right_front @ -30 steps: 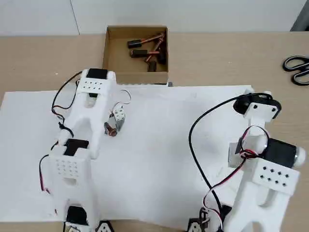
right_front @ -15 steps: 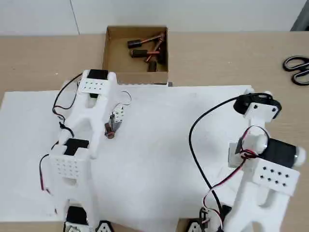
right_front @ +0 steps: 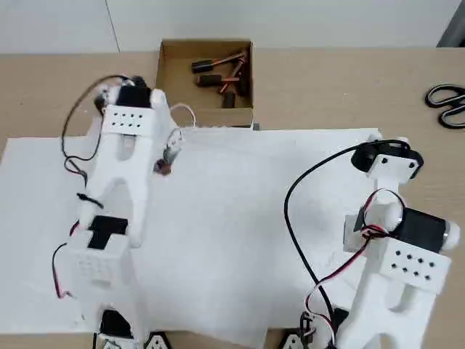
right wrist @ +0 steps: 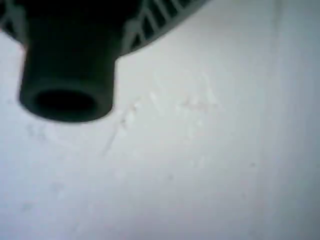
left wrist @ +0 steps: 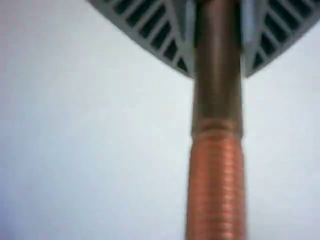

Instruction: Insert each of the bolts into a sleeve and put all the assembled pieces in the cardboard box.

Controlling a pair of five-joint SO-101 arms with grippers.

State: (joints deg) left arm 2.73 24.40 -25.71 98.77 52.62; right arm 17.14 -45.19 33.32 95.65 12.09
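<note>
We see the left gripper [left wrist: 217, 60] with its fingers [left wrist: 150, 35] closed on a bolt [left wrist: 217, 190]. The two ribbed grey fingers press against the smooth brown shank, and the threaded copper end sticks out beyond them. In the high view the left arm [right_front: 120, 182] stretches toward the far edge of the surface [right_front: 327, 87]. The bolt hangs tilted at its tip, over the far left part of the white sheet [right_front: 240, 218] and just short of the front wall of the cardboard box [right_front: 163, 73]. We cannot tell whether the bolt's end touches the sheet.

The cardboard box stands at the far edge of the surface, left of the middle, just beyond the sheet's far edge. Inside it lie several assembled pieces [right_front: 221, 73], dark sleeves with copper ends, heaped toward the box's right wall.

The right gripper [right wrist: 70, 20] has hold of a black sleeve [right wrist: 67, 85]. Its fingers [right wrist: 155, 22] are closed about one part, and the hollow open end faces sideways above the white sheet. The right arm [right_front: 403, 269] stands near the near right corner of the surface, well apart from the box and the bolt.

A pair of scissors [right_front: 447, 102] lies at the right edge of the surface.
</note>
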